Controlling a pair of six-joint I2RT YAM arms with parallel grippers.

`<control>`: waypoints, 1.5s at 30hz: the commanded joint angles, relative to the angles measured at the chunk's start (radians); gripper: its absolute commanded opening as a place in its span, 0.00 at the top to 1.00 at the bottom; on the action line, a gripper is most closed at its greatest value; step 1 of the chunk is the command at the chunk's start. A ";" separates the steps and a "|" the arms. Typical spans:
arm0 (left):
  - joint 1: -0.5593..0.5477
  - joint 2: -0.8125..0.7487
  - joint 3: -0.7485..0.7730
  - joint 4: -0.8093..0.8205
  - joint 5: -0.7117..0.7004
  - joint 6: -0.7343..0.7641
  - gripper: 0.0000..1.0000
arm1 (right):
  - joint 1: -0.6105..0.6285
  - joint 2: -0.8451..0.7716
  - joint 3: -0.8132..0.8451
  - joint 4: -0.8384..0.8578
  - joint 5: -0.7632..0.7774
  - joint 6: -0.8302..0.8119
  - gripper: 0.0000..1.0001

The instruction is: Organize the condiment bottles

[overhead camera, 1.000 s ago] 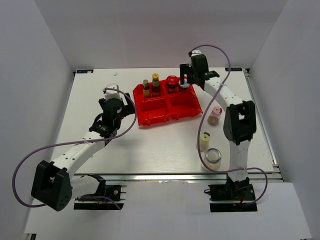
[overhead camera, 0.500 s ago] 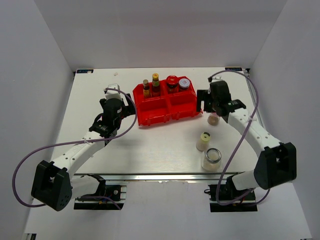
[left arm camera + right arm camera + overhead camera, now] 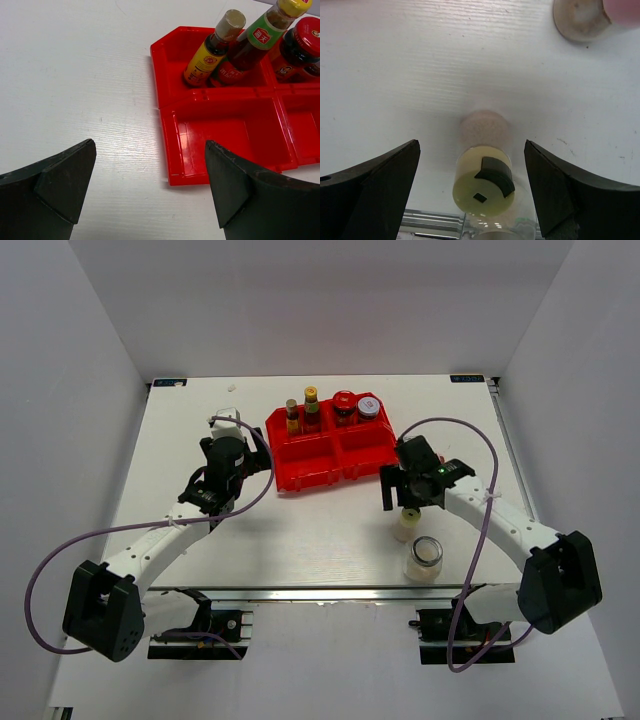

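Pale cream-capped plastic shaker (image 3: 482, 186) upright on white desk (image 3: 395, 60), directly below my right jaws, spread wide, empty. Centre over cap, descend straight, close low on body, avoid silver-lidded glass jar (image 3: 424, 554) just beside. Left jaws wide too, near red 4-compartment plastic tray (image 3: 170, 150).

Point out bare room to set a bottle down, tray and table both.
The tray's two near compartments are bare; the far pair is crowded with bottles and jars. The table is bare between the tray and the near edge. Crowded: right front, where the open right hand hovers over the cream shaker, near the glass jar and pink shaker.
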 commanded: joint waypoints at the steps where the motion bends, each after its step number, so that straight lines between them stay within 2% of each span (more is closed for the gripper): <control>1: 0.005 -0.034 0.025 -0.001 0.006 -0.003 0.02 | 0.005 -0.002 -0.025 -0.043 0.036 0.054 0.11; 6: 0.005 -0.042 0.022 -0.001 0.006 -0.003 0.02 | 0.010 -0.003 -0.054 -0.048 0.016 0.074 0.14; 9: 0.005 -0.040 0.022 0.001 0.006 -0.004 0.02 | 0.016 -0.011 -0.065 -0.049 0.004 0.076 0.21; 10: 0.005 -0.040 0.022 0.001 0.008 -0.003 0.02 | 0.016 -0.014 -0.065 -0.049 0.001 0.076 0.25; 11: 0.005 -0.039 0.022 0.001 0.008 -0.004 0.02 | 0.018 -0.017 -0.064 -0.051 0.001 0.079 0.35; 14: 0.005 -0.042 0.022 -0.002 0.003 -0.004 0.02 | 0.022 -0.025 -0.054 -0.058 0.001 0.079 0.55; 17: 0.005 -0.048 0.018 0.004 0.006 -0.004 0.02 | 0.025 -0.025 -0.042 -0.063 0.004 0.073 0.69; 19: 0.005 -0.050 0.018 0.004 0.008 -0.006 0.02 | 0.030 -0.022 -0.015 -0.065 0.003 0.061 0.72; 22: 0.005 -0.054 0.015 0.004 0.008 -0.006 0.02 | 0.034 -0.006 0.022 -0.074 0.007 0.047 0.70; 23: 0.005 -0.057 0.013 0.005 0.008 -0.006 0.02 | 0.034 0.000 0.025 -0.074 0.007 0.044 0.78; 28: 0.005 -0.056 0.012 0.008 0.010 -0.004 0.02 | 0.034 0.026 0.039 -0.066 0.006 0.038 0.78; 34: 0.005 -0.054 0.013 0.010 0.011 -0.003 0.02 | 0.036 0.044 0.082 -0.063 -0.030 0.008 0.85; 40: 0.005 -0.062 0.013 0.004 0.002 -0.003 0.02 | 0.039 0.067 0.277 -0.014 -0.039 -0.071 0.89; 45: 0.005 -0.072 0.005 0.008 -0.003 -0.003 0.02 | 0.039 0.191 0.509 0.021 0.001 -0.128 0.92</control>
